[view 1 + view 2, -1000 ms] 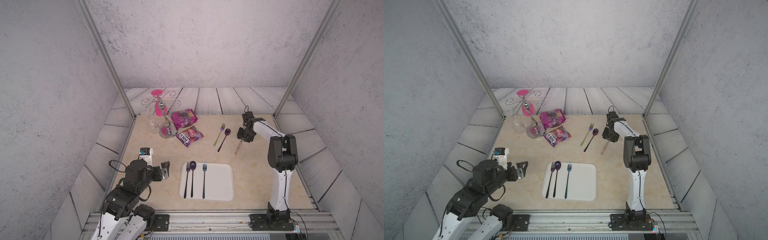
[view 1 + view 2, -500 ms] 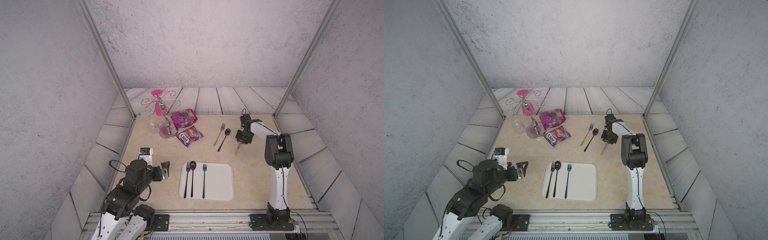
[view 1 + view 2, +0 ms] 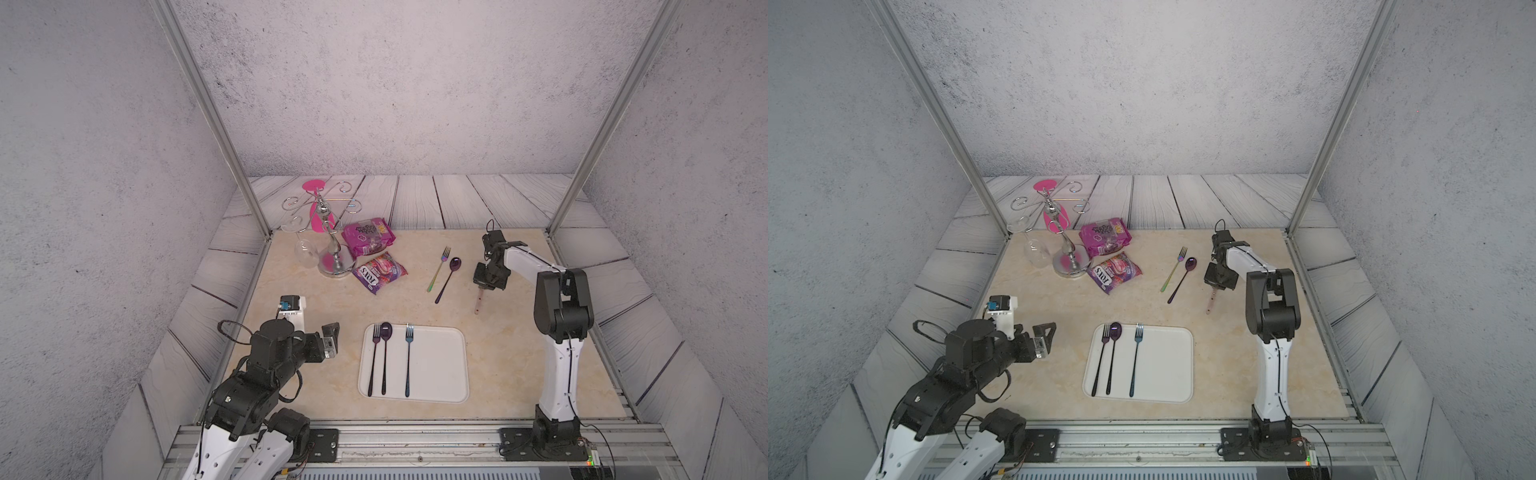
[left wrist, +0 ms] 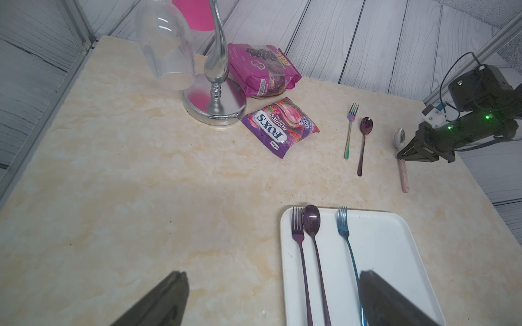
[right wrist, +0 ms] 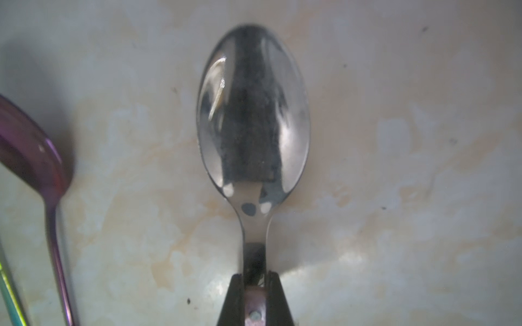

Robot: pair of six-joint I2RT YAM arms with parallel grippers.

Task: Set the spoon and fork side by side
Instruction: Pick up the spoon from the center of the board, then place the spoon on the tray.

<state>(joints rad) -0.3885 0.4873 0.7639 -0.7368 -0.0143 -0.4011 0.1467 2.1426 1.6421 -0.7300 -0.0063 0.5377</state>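
Note:
A silver spoon (image 5: 252, 113) with a pinkish handle (image 3: 480, 302) lies on the table at the right. My right gripper (image 3: 484, 286) (image 5: 254, 278) is shut on the handle just behind the bowl; the left wrist view shows this gripper (image 4: 406, 153) over the spoon (image 4: 399, 137). A blue fork (image 3: 408, 357) lies alone on the white tray (image 3: 440, 365), to the right of a purple fork (image 3: 375, 357) and purple spoon (image 3: 385, 353). My left gripper (image 3: 331, 341) (image 4: 271, 276) hovers open and holds nothing, left of the tray.
A rainbow fork (image 3: 438, 270) and a purple spoon (image 3: 449, 278) lie side by side just left of the right gripper. At the back left stand a chrome glass rack (image 3: 334, 257), a hanging wine glass (image 3: 305, 251) and two snack packets (image 3: 368, 237) (image 3: 379, 272).
My right gripper has come down a little toward the front and closed its jaws on the silver spoon's handle. The left arm has not moved.

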